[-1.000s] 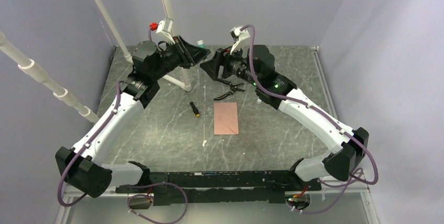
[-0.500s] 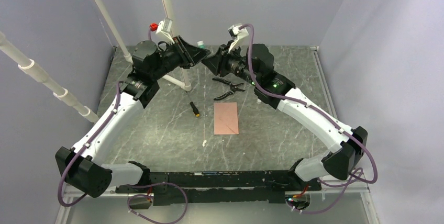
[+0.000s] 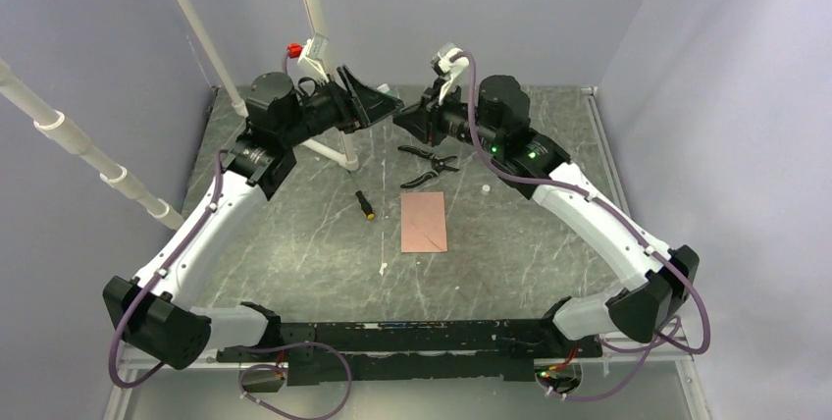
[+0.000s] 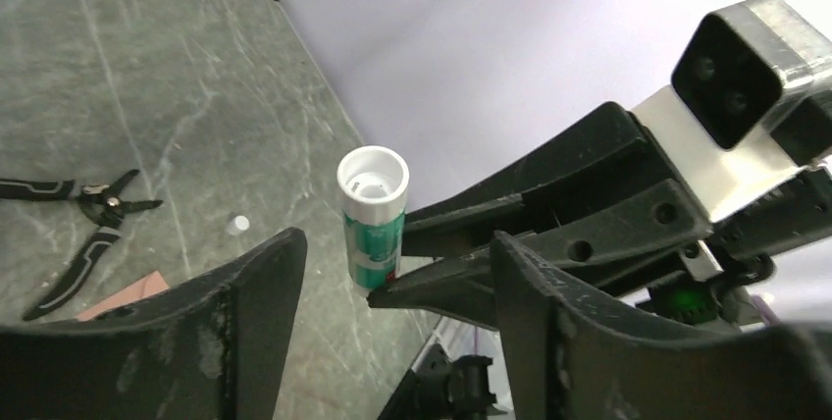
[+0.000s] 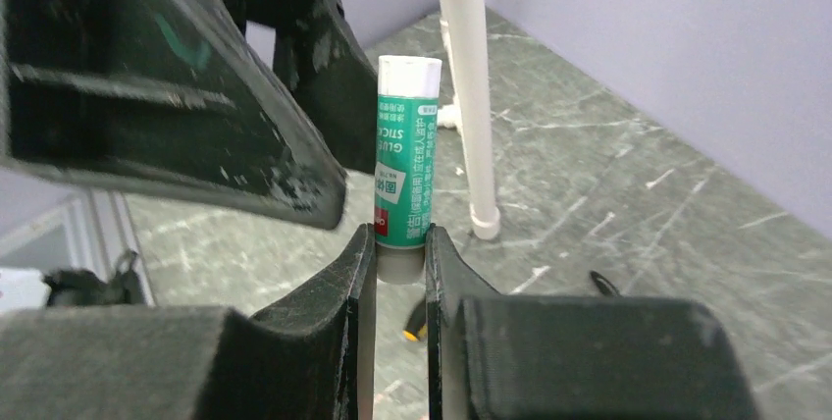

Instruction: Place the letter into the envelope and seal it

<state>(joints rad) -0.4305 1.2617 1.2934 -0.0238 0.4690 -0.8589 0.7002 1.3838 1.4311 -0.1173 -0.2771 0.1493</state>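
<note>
The pinkish-brown rectangular paper envelope lies flat mid-way across the grey marbled tabletop, near the black pliers. No separate letter shows, so it is probably already inside; I cannot tell whether the flap is shut. Above the far side, the right end effector pinches the base of a green-and-white glue stick whose top looks open. The left end effector stands wide beside it, empty. Gluing and sealing seem left.

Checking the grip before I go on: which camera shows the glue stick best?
Right wrist: the glue stick shows full length, label readable, base pinched in the right gripper. The left wrist view shows its top and some label, between the open left gripper's fingers. The top view shows only a sliver between the grippers.
</note>
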